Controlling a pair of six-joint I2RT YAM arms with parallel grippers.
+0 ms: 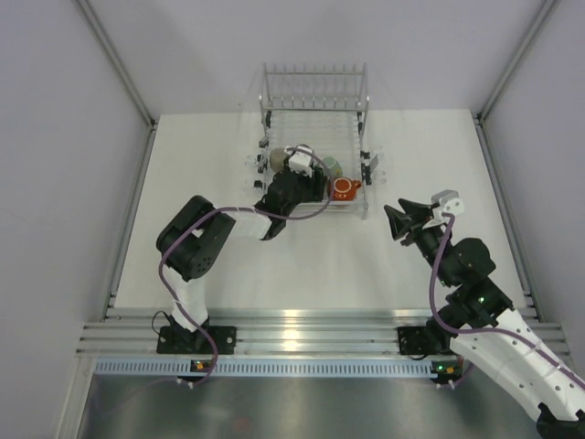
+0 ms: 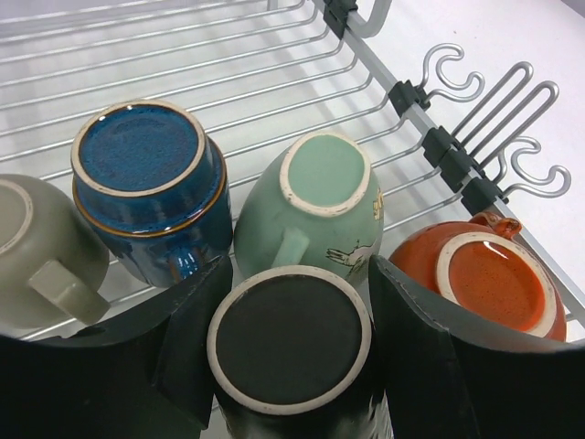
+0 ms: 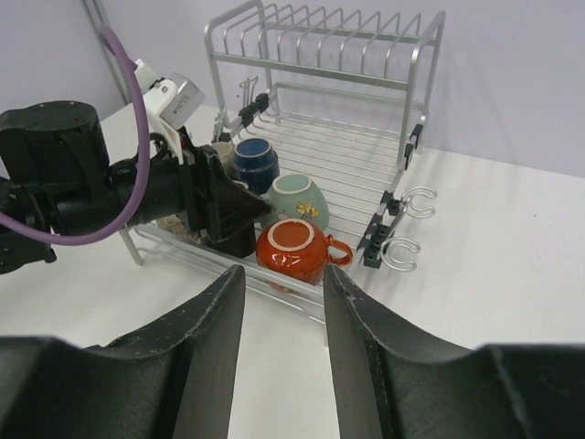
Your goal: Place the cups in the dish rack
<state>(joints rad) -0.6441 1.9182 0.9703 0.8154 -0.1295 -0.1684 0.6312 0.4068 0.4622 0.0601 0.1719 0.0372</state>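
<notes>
The dish rack (image 1: 315,119) stands at the table's back middle. Several mugs sit upside down in its near end: dark blue (image 2: 146,183), mint-green (image 2: 315,206), orange-brown (image 2: 484,279), two beige (image 2: 37,251) and black (image 2: 289,340). My left gripper (image 1: 294,187) reaches into the rack. In the left wrist view its fingers (image 2: 196,320) press both sides of the black mug. My right gripper (image 1: 395,222) is open and empty above the table, right of the rack. It faces the orange-brown mug (image 3: 292,247). I see two beige mugs.
Upright tines (image 3: 338,41) line the rack's far end. Wire hooks (image 2: 512,146) stick out from its right side. The left arm (image 3: 82,183) lies across the rack's near left corner. Metal frame posts and grey walls border the table.
</notes>
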